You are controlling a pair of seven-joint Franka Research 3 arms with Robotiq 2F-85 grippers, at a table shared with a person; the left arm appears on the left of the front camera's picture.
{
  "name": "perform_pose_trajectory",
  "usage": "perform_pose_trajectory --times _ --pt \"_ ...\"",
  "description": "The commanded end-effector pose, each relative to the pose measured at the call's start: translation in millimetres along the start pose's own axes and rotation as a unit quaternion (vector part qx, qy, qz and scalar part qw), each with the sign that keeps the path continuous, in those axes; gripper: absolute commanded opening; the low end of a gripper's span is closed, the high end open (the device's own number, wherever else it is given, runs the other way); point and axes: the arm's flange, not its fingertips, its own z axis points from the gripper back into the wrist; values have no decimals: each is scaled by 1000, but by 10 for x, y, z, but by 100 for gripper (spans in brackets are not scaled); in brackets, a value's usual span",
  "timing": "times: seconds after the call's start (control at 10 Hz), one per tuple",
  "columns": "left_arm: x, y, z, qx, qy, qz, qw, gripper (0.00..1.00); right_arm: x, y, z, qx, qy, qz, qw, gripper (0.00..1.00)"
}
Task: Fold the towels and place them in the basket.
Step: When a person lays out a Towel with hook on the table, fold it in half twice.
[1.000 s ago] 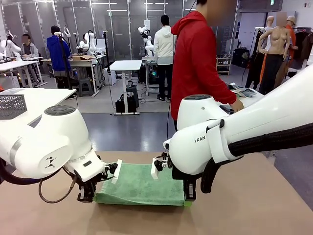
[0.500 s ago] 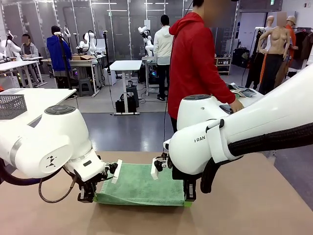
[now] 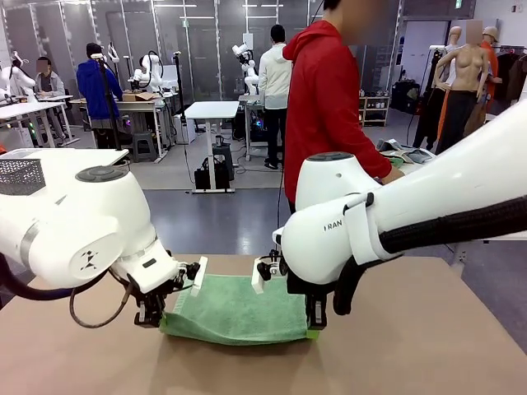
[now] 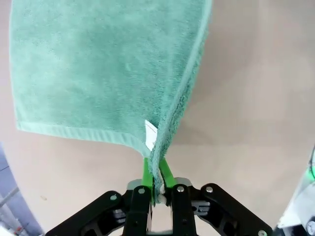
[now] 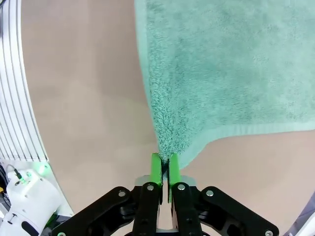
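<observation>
change: near edge of green towel (image 3: 235, 309) just came up off the table (image 3: 412, 354), far edge resting on it | left gripper (image 4: 157, 164), right gripper (image 5: 165, 162): both clamped tight on near corners | fold's starting, I'd guess

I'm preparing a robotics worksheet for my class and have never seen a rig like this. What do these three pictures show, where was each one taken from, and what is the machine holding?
These are two white robot arms working at a brown table. The wide picture comes from a fixed camera between the arms, looking across the table at a person in a red top. The other two pictures come from a camera on each wrist, looking along that arm's two fingers. A mint green towel lies on the table. The left end effector is shut on one near corner of it and the right end effector on the other, so the near edge appears slightly raised.
</observation>
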Motion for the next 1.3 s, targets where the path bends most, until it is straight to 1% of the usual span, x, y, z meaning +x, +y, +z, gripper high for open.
perform_pose_trajectory --times 0.0,0.3,0.5,0.8,0.9,1.1,1.2 --pt "50 276 77 2 15 -8 1000 7 90 -265 110 -6 1 17 1000 7" --pt "217 619 115 0 28 4 1000 7 209 -611 223 -21 19 -11 1000 7" --pt "340 899 23 -4 40 21 999 7 269 -893 214 -18 25 -21 999 7" --pt "425 1162 -145 -15 30 38 999 7 257 -1230 101 -14 25 -32 999 7" --pt "438 1230 -215 -19 29 50 998 7 239 -1328 33 -2 22 -38 999 7" --pt "407 1362 -351 -23 30 70 997 7 193 -1509 -79 6 20 -51 998 7" --pt "386 1402 -388 -24 26 69 997 7 167 -1575 -109 10 21 -51 998 7"
